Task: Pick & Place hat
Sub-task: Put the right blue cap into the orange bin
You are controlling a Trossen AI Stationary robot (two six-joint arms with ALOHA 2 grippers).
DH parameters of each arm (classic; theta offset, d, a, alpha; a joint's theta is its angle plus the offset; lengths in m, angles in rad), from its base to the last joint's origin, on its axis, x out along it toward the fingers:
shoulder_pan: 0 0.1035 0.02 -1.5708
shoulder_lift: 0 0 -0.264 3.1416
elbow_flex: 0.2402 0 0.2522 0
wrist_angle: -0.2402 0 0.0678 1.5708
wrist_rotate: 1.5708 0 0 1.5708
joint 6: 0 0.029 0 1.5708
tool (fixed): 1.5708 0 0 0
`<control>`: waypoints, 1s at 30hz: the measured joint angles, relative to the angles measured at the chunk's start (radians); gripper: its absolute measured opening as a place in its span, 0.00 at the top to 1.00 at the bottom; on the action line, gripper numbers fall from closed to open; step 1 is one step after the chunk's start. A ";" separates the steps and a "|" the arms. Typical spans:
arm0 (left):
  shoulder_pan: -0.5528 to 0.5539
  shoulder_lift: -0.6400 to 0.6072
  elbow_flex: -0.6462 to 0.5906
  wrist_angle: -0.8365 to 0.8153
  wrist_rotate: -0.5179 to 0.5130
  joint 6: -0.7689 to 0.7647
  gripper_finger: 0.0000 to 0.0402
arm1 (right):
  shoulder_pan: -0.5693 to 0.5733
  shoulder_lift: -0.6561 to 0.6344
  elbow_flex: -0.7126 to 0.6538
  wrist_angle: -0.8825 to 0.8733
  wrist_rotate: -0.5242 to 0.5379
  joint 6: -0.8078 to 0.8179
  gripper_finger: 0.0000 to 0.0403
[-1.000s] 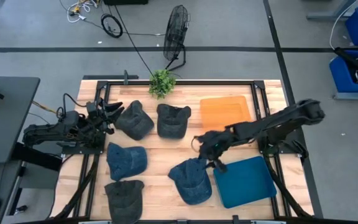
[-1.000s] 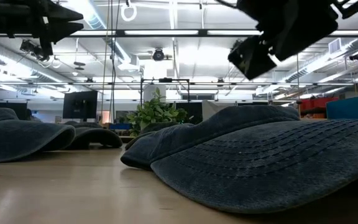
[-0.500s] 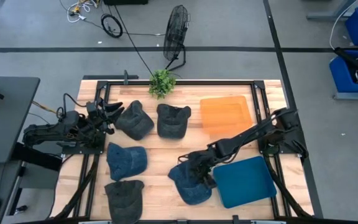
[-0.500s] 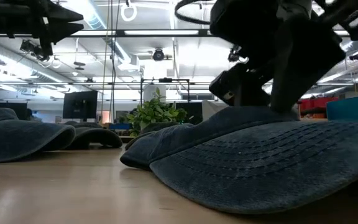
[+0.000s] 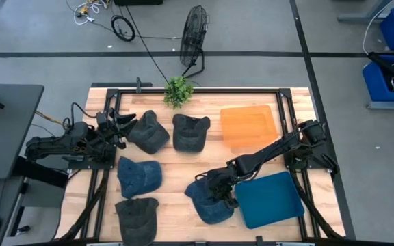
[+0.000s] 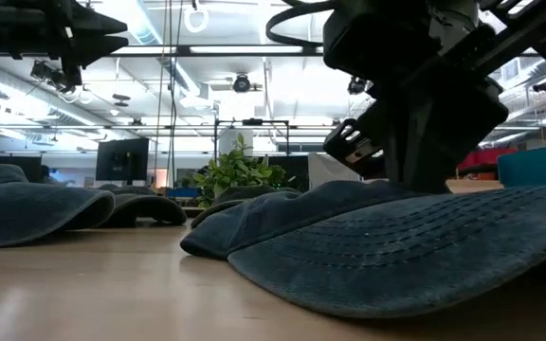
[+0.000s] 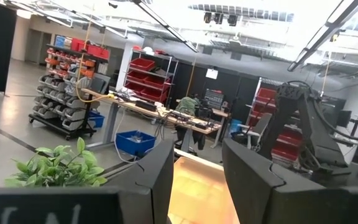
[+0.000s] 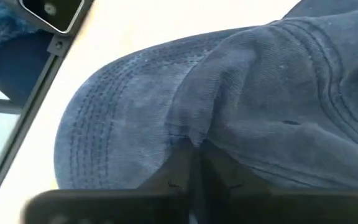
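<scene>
With the right gripper [image 5: 219,192] pinched closed on a thin fold of the near blue cap [image 5: 209,200] beside the teal tray [image 5: 272,201], fabric may slip on lifting; far left gripper [image 5: 118,125] waits open.

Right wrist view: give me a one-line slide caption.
Right gripper pinching the blue denim hat where crown meets brim, on the wooden table.

Five hats on table [image 5: 183,160]: four left, one hat [image 5: 209,199] just left of front tray [image 5: 269,199].
</scene>
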 joint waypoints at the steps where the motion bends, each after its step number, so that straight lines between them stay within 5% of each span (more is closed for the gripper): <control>1: 0.000 0.000 0.000 -0.005 0.000 0.000 0.65 | 0.000 0.000 0.004 -0.003 -0.002 0.017 0.97; 7: 0.000 0.000 0.000 -0.018 0.001 0.000 0.65 | 0.000 0.002 0.115 -0.114 0.005 0.044 0.98; 14: 0.000 0.000 0.000 -0.019 0.001 -0.001 0.65 | -0.001 0.002 0.347 -0.498 0.137 -0.026 0.99; 23: 0.000 0.000 0.000 -0.019 0.001 -0.005 0.65 | -0.014 -0.092 0.542 -0.942 0.503 -0.024 1.00; 30: 0.000 0.000 0.000 -0.019 0.001 -0.079 0.65 | -0.061 -0.354 0.478 -1.126 0.887 0.260 1.00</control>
